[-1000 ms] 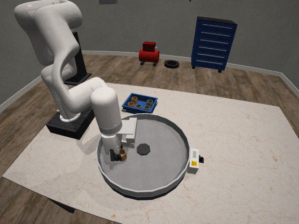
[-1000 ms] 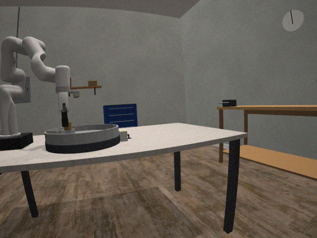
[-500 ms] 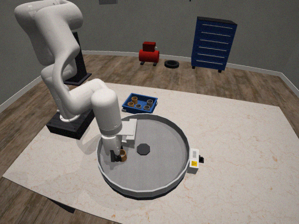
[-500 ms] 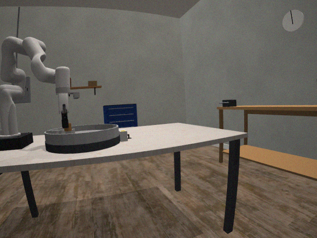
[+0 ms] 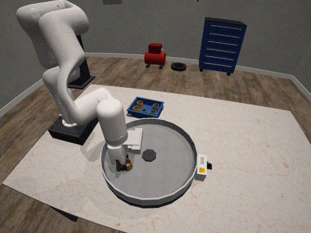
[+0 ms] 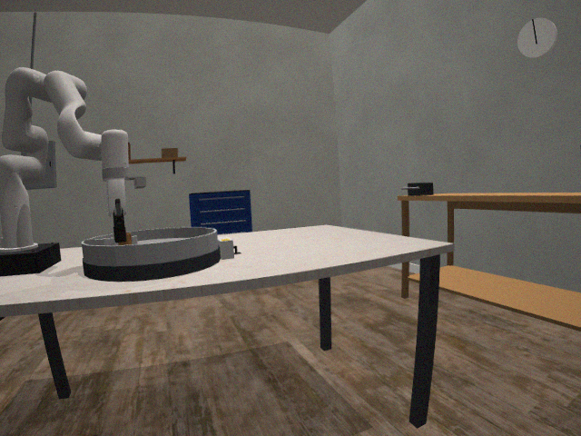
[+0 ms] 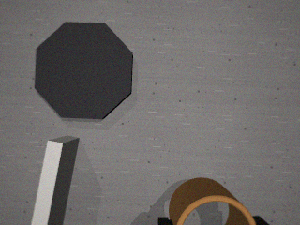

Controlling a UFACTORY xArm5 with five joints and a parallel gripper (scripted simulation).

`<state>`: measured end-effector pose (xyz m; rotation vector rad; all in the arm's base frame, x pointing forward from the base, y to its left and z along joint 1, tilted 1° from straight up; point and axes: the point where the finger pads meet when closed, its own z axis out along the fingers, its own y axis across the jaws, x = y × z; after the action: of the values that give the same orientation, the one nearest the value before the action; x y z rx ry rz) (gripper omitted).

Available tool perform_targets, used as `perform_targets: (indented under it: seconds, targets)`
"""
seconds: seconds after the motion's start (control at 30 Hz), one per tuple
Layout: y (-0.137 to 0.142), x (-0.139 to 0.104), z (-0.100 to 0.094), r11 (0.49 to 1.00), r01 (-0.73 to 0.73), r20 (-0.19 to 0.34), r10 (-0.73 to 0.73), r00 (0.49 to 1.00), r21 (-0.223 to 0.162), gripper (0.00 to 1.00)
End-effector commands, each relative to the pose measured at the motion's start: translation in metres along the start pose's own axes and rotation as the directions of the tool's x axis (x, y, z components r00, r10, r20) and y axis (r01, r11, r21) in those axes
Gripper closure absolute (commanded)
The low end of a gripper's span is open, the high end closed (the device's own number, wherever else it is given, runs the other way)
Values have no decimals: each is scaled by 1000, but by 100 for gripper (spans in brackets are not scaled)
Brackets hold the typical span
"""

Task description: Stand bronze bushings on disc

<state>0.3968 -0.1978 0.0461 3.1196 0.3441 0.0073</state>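
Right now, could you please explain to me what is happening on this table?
The arm's hand is closed on a bronze bushing, held upright low over the turntable's disc, to the side of the hub. Two more bronze bushings and three steel ones are in the blue crate.
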Motion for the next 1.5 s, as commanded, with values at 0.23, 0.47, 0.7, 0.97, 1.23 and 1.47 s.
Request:
perform_targets:
  seconds: [0.23,0.47,0.7,0.97,1.23,1.47]
  targets:
    - [1,1,9,1000,0,-4,0,1000,-3,100]
    - [1,1,9,1000,0,-4,0,1000,-3,100]
    - [1,1,9,1000,0,-4,0,1000,-3,100]
    - [1,1,9,1000,0,-4,0,1000,-3,100]
    - [1,1,12,1000,0,-4,0,1000,-3,100]
    - [1,2,13,1000,0,-4,0,1000,-3,100]
